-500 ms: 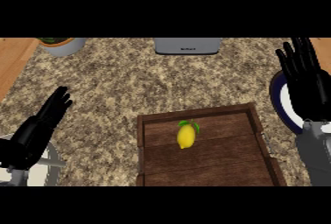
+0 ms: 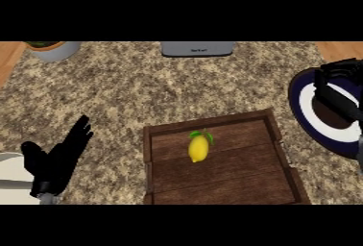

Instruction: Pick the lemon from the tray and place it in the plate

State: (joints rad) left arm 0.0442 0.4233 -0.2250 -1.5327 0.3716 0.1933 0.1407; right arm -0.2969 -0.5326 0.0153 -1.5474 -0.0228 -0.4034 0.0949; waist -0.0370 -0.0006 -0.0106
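Lemon lies ungrasped in tray, well left of right hand, finger state indiscernible, over plate; left hand rests w/ fingers straight; next: reach, grasp.

Plate, 3 o'clock: right rim running off the picture's edge; centre partly lying hidden under the right hand, whose fingers are too bunched to read. Tray, 6 o'clock: near wall being cut by the lower band. Grey appliance, 12 o'clock, and pot, 11 o'clock: tops being cropped. White object, 8 o'clock: mostly out of view, identity unclear.
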